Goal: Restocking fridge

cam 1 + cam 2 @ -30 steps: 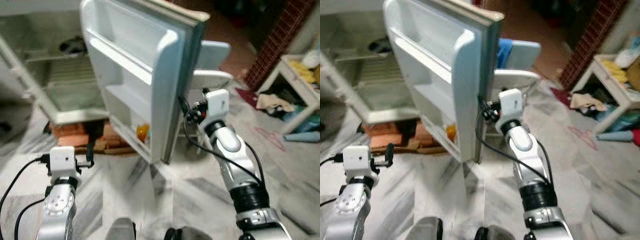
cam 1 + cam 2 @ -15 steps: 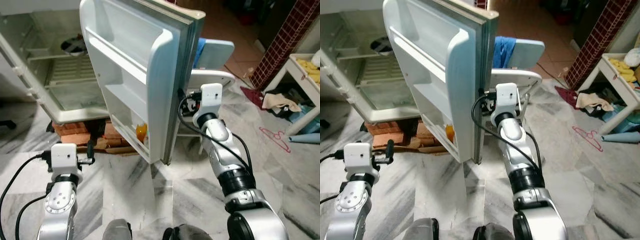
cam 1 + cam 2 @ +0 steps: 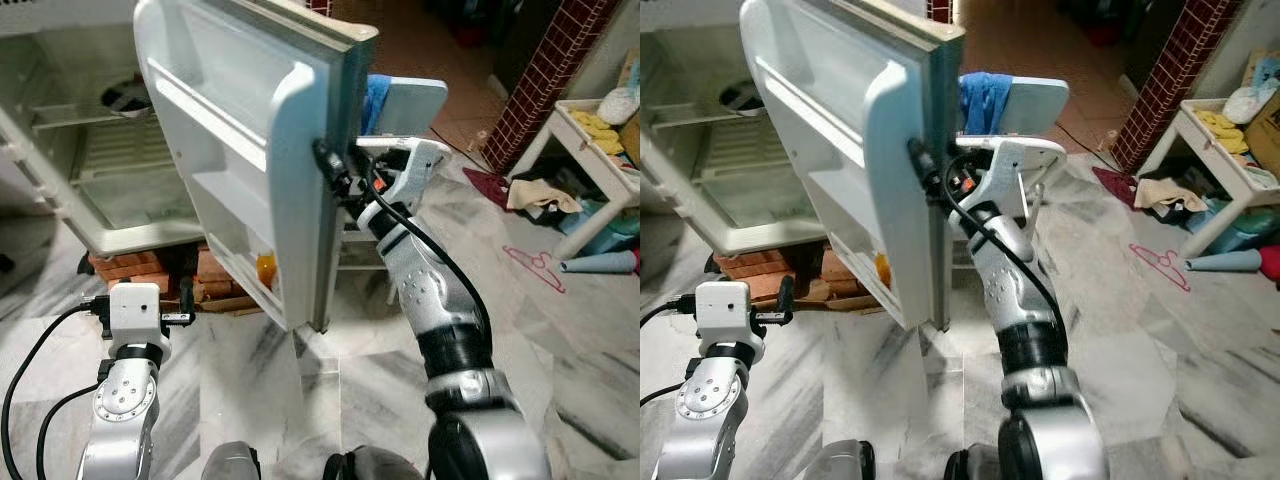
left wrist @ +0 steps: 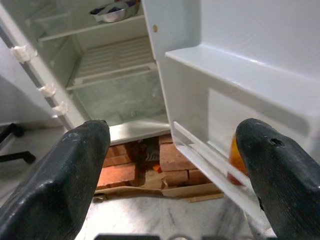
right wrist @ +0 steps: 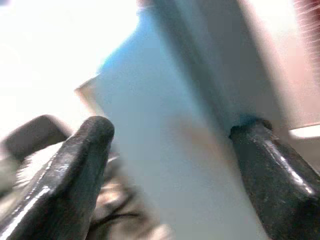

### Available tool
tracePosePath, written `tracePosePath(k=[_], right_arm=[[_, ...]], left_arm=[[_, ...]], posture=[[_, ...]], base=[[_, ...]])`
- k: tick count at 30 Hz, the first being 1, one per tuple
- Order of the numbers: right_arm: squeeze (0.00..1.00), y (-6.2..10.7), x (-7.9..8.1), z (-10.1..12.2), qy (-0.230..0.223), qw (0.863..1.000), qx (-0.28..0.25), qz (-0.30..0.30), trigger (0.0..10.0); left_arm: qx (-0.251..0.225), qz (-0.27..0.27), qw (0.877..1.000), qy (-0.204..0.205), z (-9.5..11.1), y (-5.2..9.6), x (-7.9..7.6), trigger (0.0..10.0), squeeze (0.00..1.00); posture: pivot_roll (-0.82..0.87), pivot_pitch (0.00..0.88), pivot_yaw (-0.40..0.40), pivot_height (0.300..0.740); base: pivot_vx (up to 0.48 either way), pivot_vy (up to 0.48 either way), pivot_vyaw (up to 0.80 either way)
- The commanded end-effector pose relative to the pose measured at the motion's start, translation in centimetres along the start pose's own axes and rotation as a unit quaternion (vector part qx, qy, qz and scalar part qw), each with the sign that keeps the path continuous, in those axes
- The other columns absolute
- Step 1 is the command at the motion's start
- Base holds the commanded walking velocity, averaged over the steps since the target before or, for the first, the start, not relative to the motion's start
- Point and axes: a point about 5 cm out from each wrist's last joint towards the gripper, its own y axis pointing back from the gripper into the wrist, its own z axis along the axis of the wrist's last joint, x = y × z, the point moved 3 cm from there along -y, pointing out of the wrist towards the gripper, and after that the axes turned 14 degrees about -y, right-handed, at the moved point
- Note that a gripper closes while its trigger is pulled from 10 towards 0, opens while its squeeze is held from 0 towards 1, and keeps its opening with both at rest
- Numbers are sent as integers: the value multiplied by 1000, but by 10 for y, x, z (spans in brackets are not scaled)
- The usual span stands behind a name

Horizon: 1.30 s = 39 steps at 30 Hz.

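Right gripper (image 3: 328, 165) straddles the white moulded-plastic fridge door's (image 3: 250, 130) outer edge, fingers spread; left gripper (image 4: 175, 165) gapes wide.

fridge door (image 3: 240, 130): I see smooth, glossy white plastic
floor (image 3: 560, 330): polished grey-veined marble
bricks (image 4: 120, 172): rough red, under the fridge
right gripper (image 5: 170, 165): fingers glossy black
cloth (image 3: 372, 98): soft blue fabric
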Motion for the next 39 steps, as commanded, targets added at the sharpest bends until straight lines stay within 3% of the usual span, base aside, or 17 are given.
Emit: tracePosePath(k=[1,4,9,13,20,22,23,24,26,27,29,32,33,35,37,39], right_arm=[[0,-6,25,-11,12,997,35,66,10000],[0,6,4,-15,12,999,43,21,10000],[0,25,-4,-18,6,998,65,10,10000],[0,42,-22,-17,26,996,71,-38,10000],[0,75,-21,-38,50,982,180,9,10000],[0,81,-34,-42,103,973,206,-13,10000],[0,76,-51,-34,179,962,199,-56,10000],[0,76,-51,-34,179,962,199,-56,10000],[0,59,-57,-12,252,953,139,-94,10000],[0,54,-58,-5,261,952,121,-104,10000],[0,42,-50,5,248,960,88,-99,10000],[0,13,-17,11,194,979,49,-37,10000],[0,13,-17,11,194,979,49,-37,10000],[0,1,22,-2,123,989,62,60,10000],[0,6,59,-20,69,979,98,164,10000],[0,15,73,-30,52,969,124,206,10000]], left_arm=[[5,-3,1000,-5,-4,3,0,10000,0],[6,-8,1000,-6,-5,4,-2,10000,0],[4,-14,1000,-8,-5,4,-4,10000,0],[2,-18,1000,-9,-3,2,-4,10000,0],[4,-22,1000,-8,-4,4,-5,10000,0],[5,-23,1000,-7,-4,4,-5,10000,0],[6,-24,1000,-7,-4,4,-5,10000,0],[6,-24,1000,-7,-4,4,-5,10000,0],[6,-25,1000,-7,-4,3,-6,10000,0],[6,-26,1000,-7,-4,3,-6,10000,0],[5,-28,1000,-7,-4,3,-7,10000,0],[4,-30,1000,-8,-4,2,-8,10000,0],[4,-30,1000,-8,-4,2,-8,10000,0],[4,-30,1000,-8,-4,2,-8,10000,0],[3,-31,999,-7,-3,2,-9,10000,0],[4,-30,1000,-7,-4,3,-9,10000,0]], posture=[[73,69,-50,740],[67,71,-49,740],[57,70,-43,740],[55,74,-41,740],[51,87,-38,740],[50,91,-38,740],[50,91,-38,740],[50,91,-38,740],[49,93,-37,740],[49,93,-37,740],[50,90,-34,740],[53,89,-34,740],[53,89,-34,740],[56,87,-38,740],[59,88,-42,740],[60,89,-45,740]], base=[[0,0,0],[0,0,0],[0,0,0],[0,0,0],[0,0,0],[0,0,0],[0,0,0],[0,0,0],[0,0,0],[0,0,0],[0,0,0],[0,0,0],[0,0,0],[0,0,0],[0,0,0],[0,0,0]])
